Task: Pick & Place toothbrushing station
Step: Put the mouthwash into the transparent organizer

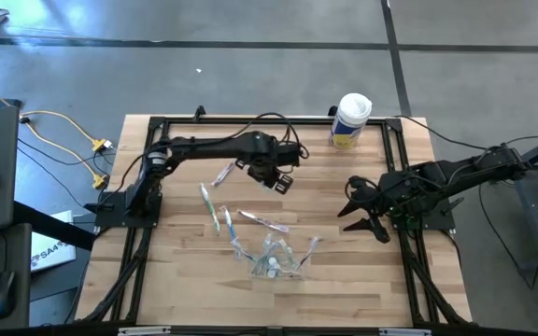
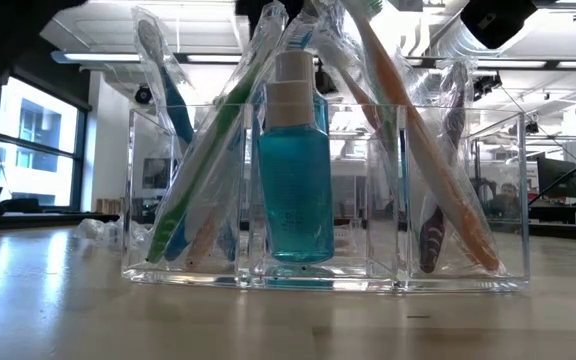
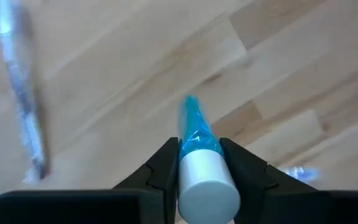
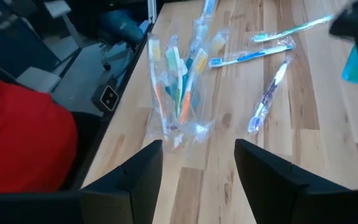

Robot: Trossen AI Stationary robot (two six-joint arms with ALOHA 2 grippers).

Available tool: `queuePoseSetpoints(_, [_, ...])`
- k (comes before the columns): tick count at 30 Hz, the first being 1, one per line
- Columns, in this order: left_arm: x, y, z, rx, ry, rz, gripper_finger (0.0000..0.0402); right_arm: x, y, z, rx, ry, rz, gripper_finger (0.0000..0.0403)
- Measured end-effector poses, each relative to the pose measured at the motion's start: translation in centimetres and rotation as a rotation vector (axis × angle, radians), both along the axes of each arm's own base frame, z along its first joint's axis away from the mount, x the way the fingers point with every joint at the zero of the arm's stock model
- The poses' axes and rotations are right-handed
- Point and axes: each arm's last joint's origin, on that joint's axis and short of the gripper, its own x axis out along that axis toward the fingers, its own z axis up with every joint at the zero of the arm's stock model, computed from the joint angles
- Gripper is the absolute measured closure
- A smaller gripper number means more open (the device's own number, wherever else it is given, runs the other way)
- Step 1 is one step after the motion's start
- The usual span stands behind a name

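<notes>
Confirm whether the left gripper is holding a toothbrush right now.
No. In the left wrist view the left gripper is shut on a small teal tube with a white cap, not a toothbrush.

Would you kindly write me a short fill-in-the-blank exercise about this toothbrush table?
1. The left gripper is shut on a ____-capped blue bottle.
2. The right gripper hovers with jaws ____.
3. The clear holder has a blue bottle standing ____ in its middle compartment.
4. The white canister has a ____ label.

Missing words: white; open; upright; yellow
</notes>
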Motion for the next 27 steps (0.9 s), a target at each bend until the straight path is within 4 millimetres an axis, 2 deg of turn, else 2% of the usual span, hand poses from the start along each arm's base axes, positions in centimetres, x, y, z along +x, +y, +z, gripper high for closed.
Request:
queuePoseSetpoints(3, [-1.2, -1.4, 3.1, 0.060, -0.060, 0.001, 0.0309, 0.1, 0.0, 0.1, 0.024, -0.008, -0.016, 0.0210])
queuePoseSetpoints(6, [-2.6, -3.7, 6.5, 0.123, -0.124, -0.022, 0.0309, 0.2, 0.0, 0.3, 0.041, -0.016, -0.030, 0.0210])
queuePoseSetpoints(11, [-4.6, -8.7, 9.7, 0.174, -0.147, -0.097, 0.0309, 0.3, 0.1, 0.5, 0.092, -0.031, -0.056, 0.0210])
queuePoseSetpoints(14, [-6.4, -11.8, 10.9, 0.218, -0.102, -0.127, 0.0309, 0.4, 0.1, 0.7, 0.108, -0.041, -0.063, 0.0210])
queuePoseSetpoints(20, [-8.6, -18.1, 12.4, 0.270, -0.195, -0.303, 0.0309, 0.5, 0.1, 0.9, 0.139, -0.058, -0.075, 0.0210])
queuePoseSetpoints(27, [-11.4, -24.1, 12.4, 0.284, -0.214, -0.515, 0.0309, 0.6, 0.2, 1.1, 0.188, -0.064, -0.097, 0.0210])
